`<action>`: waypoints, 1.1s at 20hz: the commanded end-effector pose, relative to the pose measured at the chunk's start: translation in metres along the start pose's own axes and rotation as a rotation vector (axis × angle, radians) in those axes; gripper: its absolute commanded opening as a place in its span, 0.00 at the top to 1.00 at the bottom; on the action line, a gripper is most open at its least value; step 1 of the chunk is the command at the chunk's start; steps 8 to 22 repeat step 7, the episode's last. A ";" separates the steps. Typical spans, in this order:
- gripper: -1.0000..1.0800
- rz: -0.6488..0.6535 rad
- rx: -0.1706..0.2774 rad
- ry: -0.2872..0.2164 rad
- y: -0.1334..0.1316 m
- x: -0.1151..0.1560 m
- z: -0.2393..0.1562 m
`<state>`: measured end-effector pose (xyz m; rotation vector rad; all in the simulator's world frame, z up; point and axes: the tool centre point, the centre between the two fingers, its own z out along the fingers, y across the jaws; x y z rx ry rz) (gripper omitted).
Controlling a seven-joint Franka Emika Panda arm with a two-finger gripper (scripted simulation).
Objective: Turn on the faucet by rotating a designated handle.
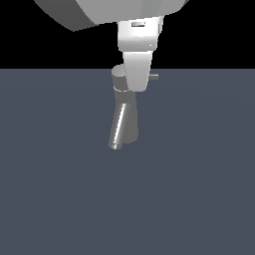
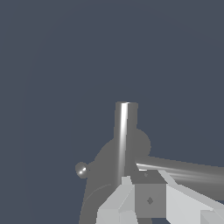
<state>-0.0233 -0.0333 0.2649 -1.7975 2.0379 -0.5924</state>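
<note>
Risking a slip off the thin grey rod-like handle [image 1: 154,76] of the dark grey tapered metal faucet [image 1: 124,119], white gripper [image 1: 136,84] jaw spacing impossible to tell.

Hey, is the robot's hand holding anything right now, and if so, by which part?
It cannot be told. The hand sits at the faucet top, beside the handle, but no clear grip shows.

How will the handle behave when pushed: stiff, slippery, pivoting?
The handle is a thin straight metallic rod, so probably stiff. Its glossy highlight suggests a finger could slip. It projects sideways from the faucet cap, so a push likely swings it.
</note>
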 end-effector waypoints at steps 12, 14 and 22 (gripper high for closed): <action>1.00 0.046 0.034 0.024 -0.046 0.037 0.003; 1.00 0.046 0.034 0.024 -0.046 0.037 0.003; 1.00 0.046 0.034 0.024 -0.046 0.037 0.003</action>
